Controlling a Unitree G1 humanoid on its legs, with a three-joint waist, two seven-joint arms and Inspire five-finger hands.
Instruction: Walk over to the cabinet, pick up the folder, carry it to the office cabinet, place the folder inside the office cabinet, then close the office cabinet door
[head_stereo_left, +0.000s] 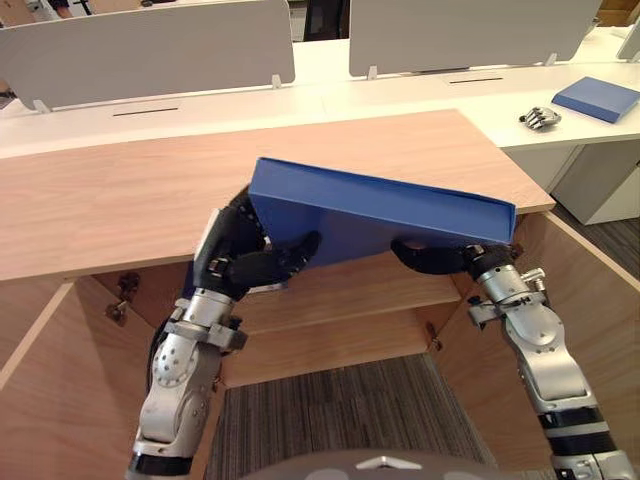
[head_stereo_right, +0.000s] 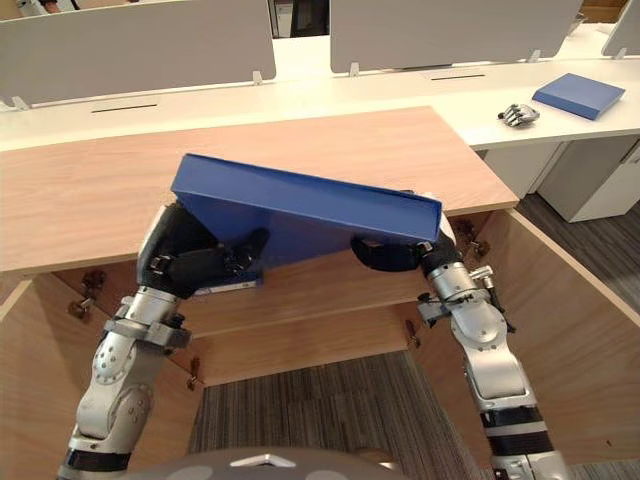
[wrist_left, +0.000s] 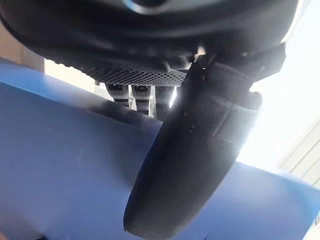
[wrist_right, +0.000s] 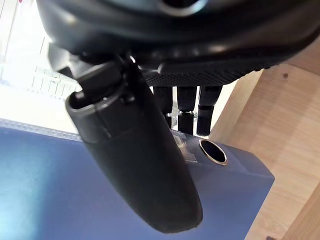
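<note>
Pickup and carry looked done: the flat blue plastic folder (head_stereo_left: 380, 212) was at frame centre, tilted, gripped by both the left hand (head_stereo_left: 243, 266) and the right hand (head_stereo_left: 437, 259), at the open light-wood office cabinet (head_stereo_left: 120, 200). Still left: placing it inside and closing the door (head_stereo_left: 592, 300).

— What sort of place is this?
— An office: behind the wooden cabinet (head_stereo_left: 250, 180) run white worktops (head_stereo_left: 420, 95) with grey divider screens (head_stereo_left: 150, 50), and grey striped carpet (head_stereo_left: 340, 410) lies in front of it.
</note>
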